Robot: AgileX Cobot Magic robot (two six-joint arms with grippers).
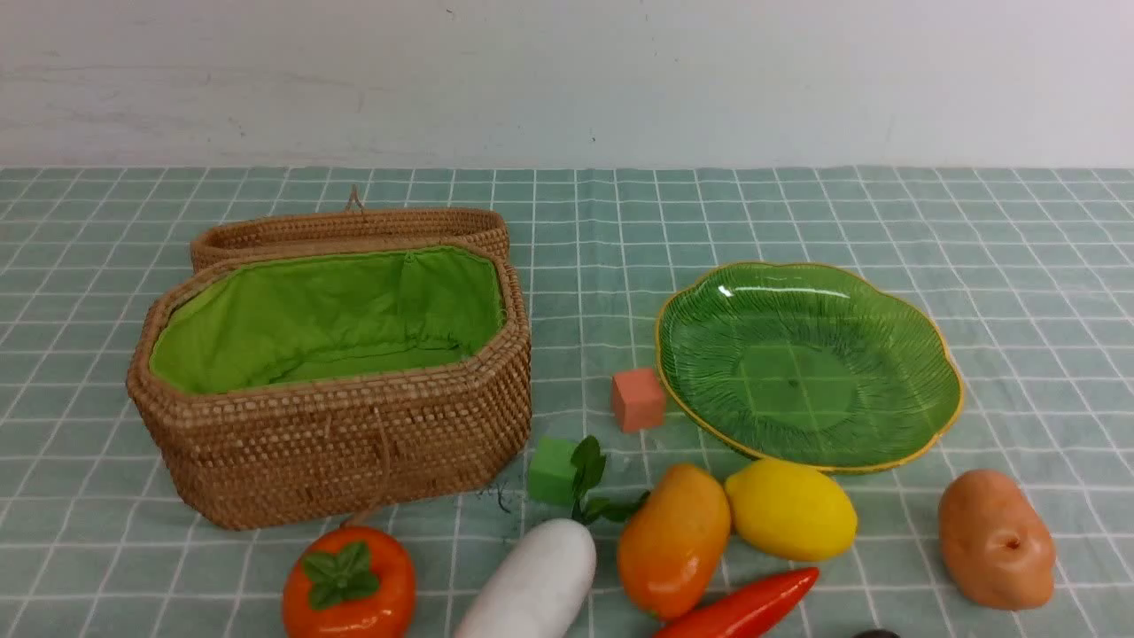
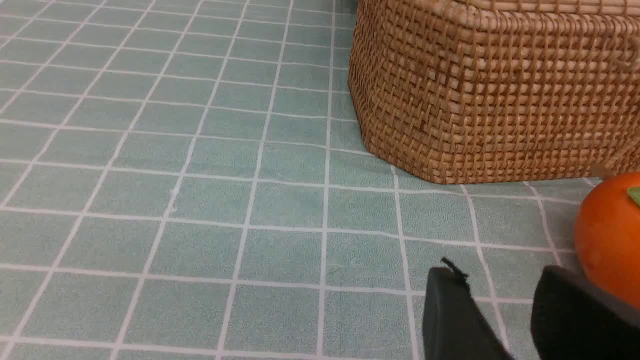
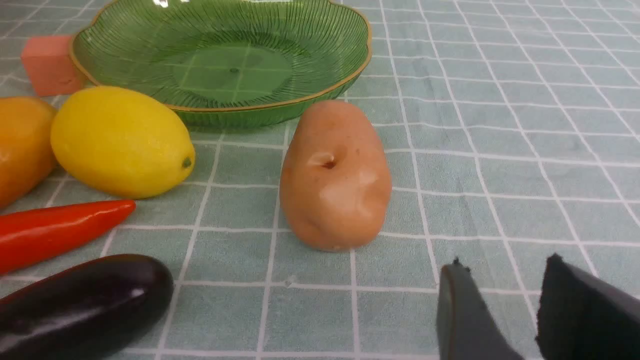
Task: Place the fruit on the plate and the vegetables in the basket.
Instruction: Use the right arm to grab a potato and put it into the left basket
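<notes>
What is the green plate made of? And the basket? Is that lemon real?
The plate looks like see-through green glass or clear plastic: the tablecloth grid shows through, and it glints. The basket is woven brown wicker, matte. The lemon is probably plastic: very smooth and shiny.

A: Front cam, where?
B: Robot's side, btw the arms, raised. Looks fwd & down over the tabletop (image 1: 886,204) to its far edge & the wall (image 1: 567,80). Widest view.
A: Left wrist cam?
B: Low, v. close to the tabletop. Faces the basket (image 2: 495,90), an outer corner, w/ persimmon (image 2: 607,240) beside it. Front view has both, near-left part of tabletop.
A: Right wrist?
B: Low & close too. Faces the plate (image 3: 280,30) past potato (image 3: 335,175) & lemon (image 3: 120,142); front view shows same, near-right part.
A: Wrist cams overlap?
B: Only the checked tabletop, afaict.
</notes>
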